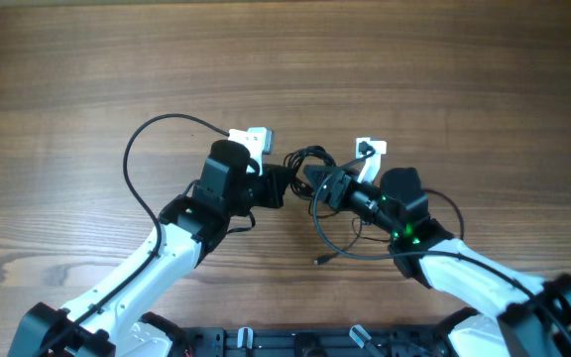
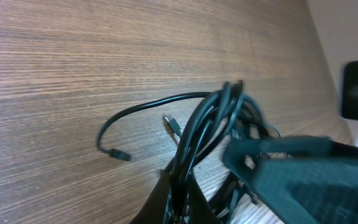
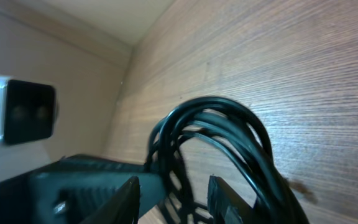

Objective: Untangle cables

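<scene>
The left end effector pinches a bundle of black cables at the frame's bottom edge. Loops rise over the wooden surface. 1 strand arcs left, ending in a small plug.

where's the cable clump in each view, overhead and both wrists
overhead: cable clump near the picture's middle, with loose loops trailing downward.
left wrist: cable clump right of centre, rising from the bottom edge; one strand curls off to the left.
right wrist: cable clump at centre, arching up from the bottom edge.
shared landmark: the wood-grain table lies under it in all three.
</scene>
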